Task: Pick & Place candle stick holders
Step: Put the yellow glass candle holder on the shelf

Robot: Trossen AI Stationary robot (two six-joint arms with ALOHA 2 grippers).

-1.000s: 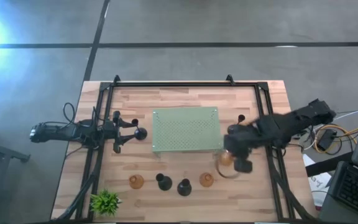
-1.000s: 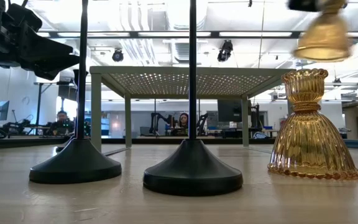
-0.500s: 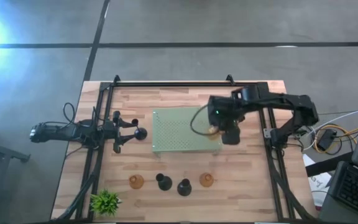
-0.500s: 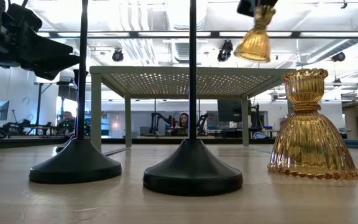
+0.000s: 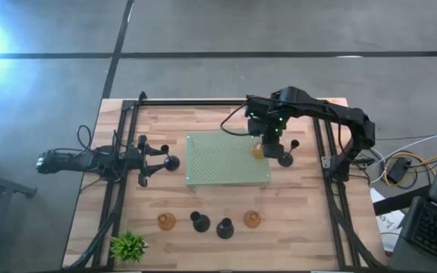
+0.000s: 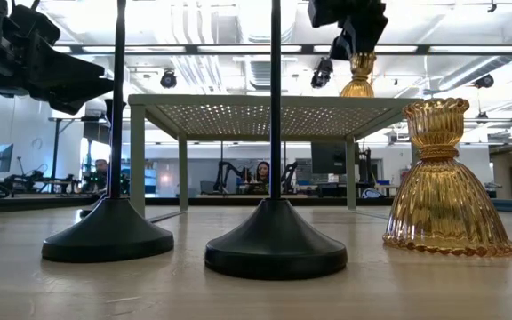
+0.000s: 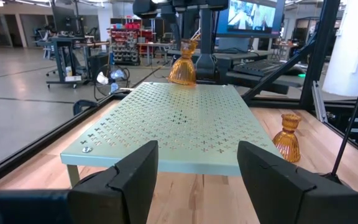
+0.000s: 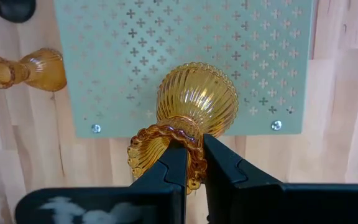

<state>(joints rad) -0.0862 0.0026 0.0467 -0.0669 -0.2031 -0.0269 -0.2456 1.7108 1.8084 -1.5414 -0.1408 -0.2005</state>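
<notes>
My right gripper (image 5: 262,142) is shut on an amber glass candle stick holder (image 5: 257,149) over the far right part of the pale green perforated board (image 5: 222,163). In the low view the holder (image 6: 358,82) stands about upright, its base level with the board's top. Two more amber holders (image 5: 165,221) (image 5: 252,219) and two black holders with stems (image 5: 199,221) (image 5: 224,227) stand near the table's near edge. My left gripper (image 5: 161,161) is open and empty, left of the board. My right gripper holds the amber holder by the rim of its small top cup (image 8: 178,135), from above, fingers pointing down. One finger (image 8: 171,167) seems to be inside the cup and one (image 8: 224,167) outside. The flared base (image 7: 182,74) is at the board's surface; whether it touches, I cannot tell.
A small green plant (image 5: 129,246) stands at the table's near left corner. Black frame rails (image 5: 120,174) (image 5: 332,174) run along both sides of the table. Bare wood lies between the board and the row of holders.
My right gripper has carried the amber holder from above the table's near right part toward the far edge and left, over the board. It has kept about the same height, and the holder has come from tilted to about upright. The left arm has kept still.
</notes>
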